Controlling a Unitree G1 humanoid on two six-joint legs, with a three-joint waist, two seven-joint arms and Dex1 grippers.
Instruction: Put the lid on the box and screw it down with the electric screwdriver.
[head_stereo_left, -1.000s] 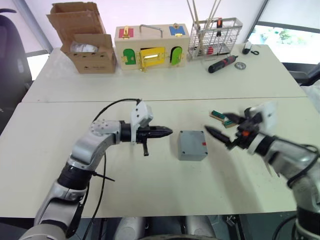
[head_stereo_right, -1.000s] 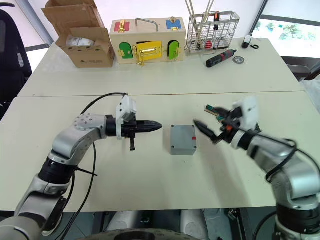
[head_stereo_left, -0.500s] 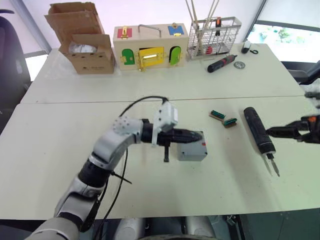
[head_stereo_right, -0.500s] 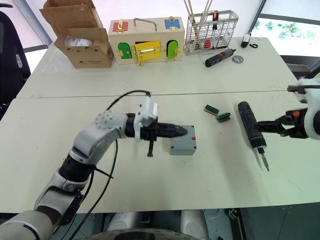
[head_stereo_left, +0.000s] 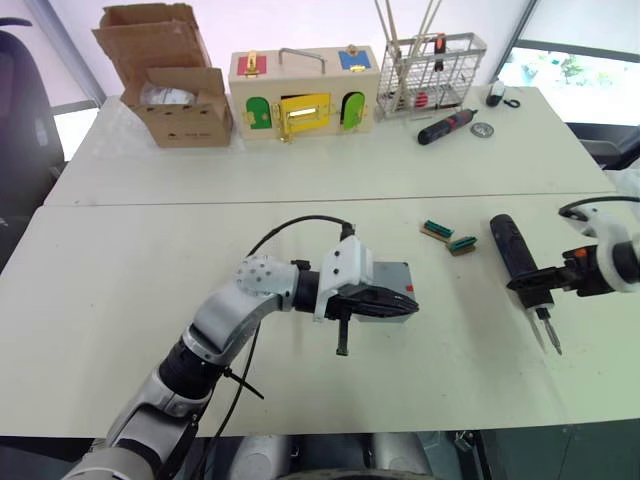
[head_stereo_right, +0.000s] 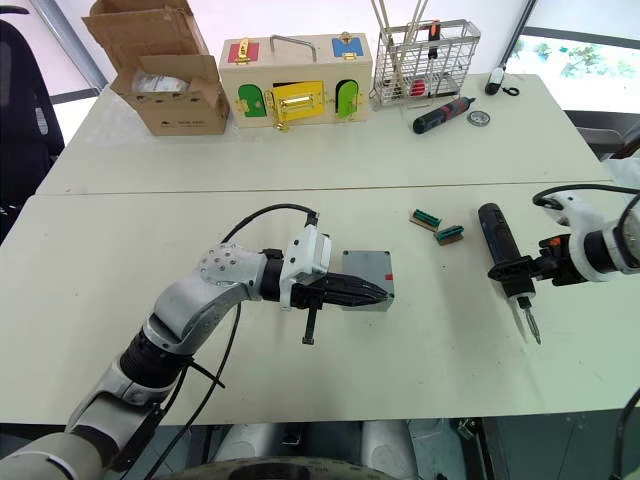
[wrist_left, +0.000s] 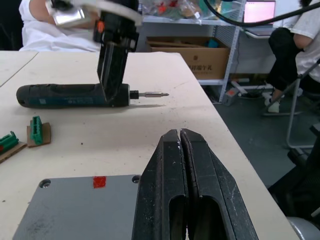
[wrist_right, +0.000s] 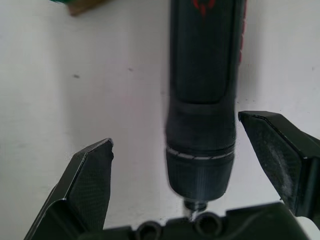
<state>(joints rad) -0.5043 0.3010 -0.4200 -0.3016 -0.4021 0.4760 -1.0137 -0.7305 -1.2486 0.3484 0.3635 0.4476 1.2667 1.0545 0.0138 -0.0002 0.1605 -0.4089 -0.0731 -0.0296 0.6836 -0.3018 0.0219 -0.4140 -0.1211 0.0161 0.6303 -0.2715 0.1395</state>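
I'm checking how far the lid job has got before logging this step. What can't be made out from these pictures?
- Whether the lid sits on the box: the left gripper covers part of its top in the eye views, and the left wrist view cuts it off.
- Whether screws sit in the corner holes: too small.
- Whether the right gripper, jaws open around the electric screwdriver, touches it.
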